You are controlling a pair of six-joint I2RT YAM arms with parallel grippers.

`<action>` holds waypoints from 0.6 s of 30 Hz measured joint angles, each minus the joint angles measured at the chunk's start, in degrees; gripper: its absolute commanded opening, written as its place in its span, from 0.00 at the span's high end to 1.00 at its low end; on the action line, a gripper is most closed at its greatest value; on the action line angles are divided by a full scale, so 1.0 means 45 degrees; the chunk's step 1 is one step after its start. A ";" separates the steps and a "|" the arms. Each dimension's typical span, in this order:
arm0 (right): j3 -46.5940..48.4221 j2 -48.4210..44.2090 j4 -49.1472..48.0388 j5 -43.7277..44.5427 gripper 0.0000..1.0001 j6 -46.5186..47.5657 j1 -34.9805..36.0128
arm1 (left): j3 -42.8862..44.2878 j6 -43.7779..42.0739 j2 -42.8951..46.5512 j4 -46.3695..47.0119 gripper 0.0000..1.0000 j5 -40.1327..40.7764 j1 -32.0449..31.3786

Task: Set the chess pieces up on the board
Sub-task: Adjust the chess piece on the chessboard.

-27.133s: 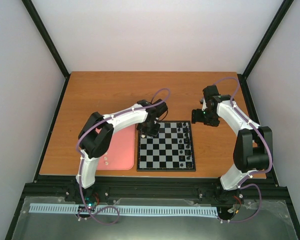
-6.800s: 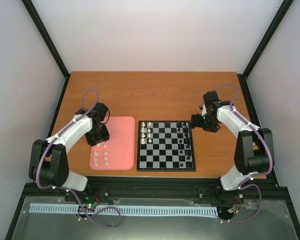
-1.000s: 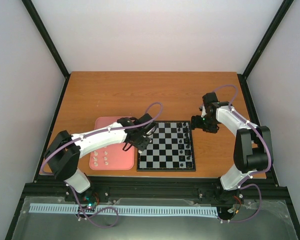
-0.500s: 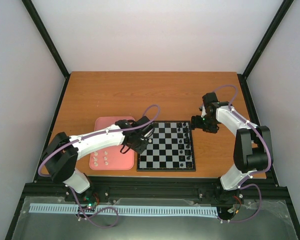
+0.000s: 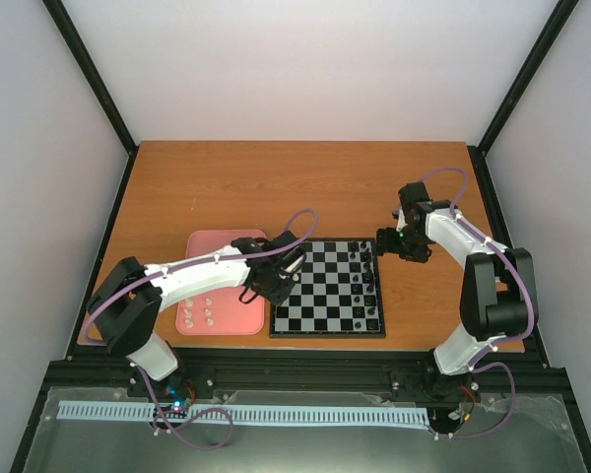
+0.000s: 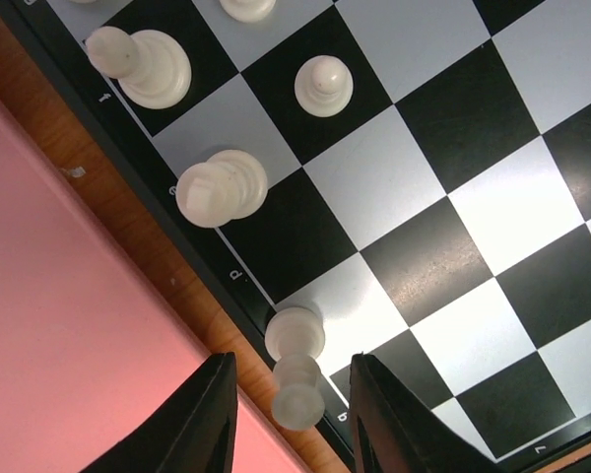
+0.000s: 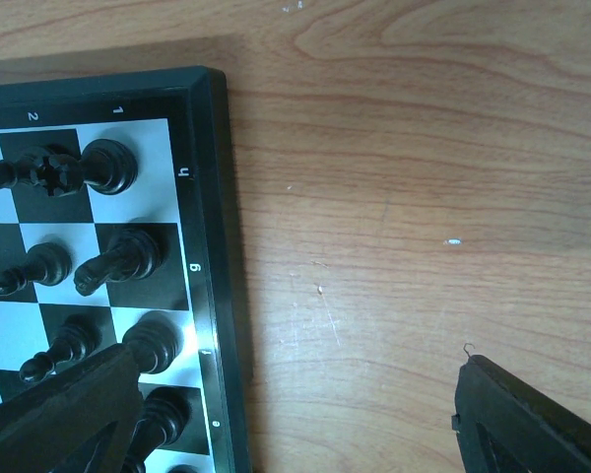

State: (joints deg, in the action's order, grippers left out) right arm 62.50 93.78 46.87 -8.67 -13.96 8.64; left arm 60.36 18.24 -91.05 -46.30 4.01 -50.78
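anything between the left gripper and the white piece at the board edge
Nothing visible. The white piece stands on the board right between the fingers of the left gripper, with a gap on each side; the next piece along the row is clear of them.

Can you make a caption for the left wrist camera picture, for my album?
The left gripper, jaws open, straddles a white chess piece on the chessboard's edge square, beside the pink tray.

A robot lab cell: white panel walls [image 5: 315, 69], black frame [image 5: 89, 74], wooden table [image 5: 276, 187].
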 measured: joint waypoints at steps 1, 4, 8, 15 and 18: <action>0.0000 0.0000 0.0005 0.0000 0.00 0.0000 0.0000 | 0.0000 0.0000 -0.0058 0.0034 0.68 0.0000 0.0000; 0.0000 0.0000 0.0005 0.0010 0.00 0.0000 0.0000 | 0.0000 0.0005 -0.0223 0.0083 0.76 0.0005 0.0000; 0.0000 0.0000 0.0005 0.0015 0.00 0.0000 0.0000 | 0.0000 -0.0034 -0.0413 0.0107 0.84 0.0010 0.0000; 0.0000 0.0000 0.0005 0.0015 0.00 0.0000 0.0000 | 0.0005 -0.0005 -0.0423 0.0136 0.88 0.0029 0.0000; 0.0000 0.0000 0.0005 0.0015 0.00 0.0000 0.0000 | 0.0044 -0.0005 -0.0423 0.0136 0.88 0.0112 0.0000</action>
State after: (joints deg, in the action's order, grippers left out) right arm 62.50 93.78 46.89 -8.60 -13.96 8.64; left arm 60.55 18.22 -92.95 -45.69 4.51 -50.78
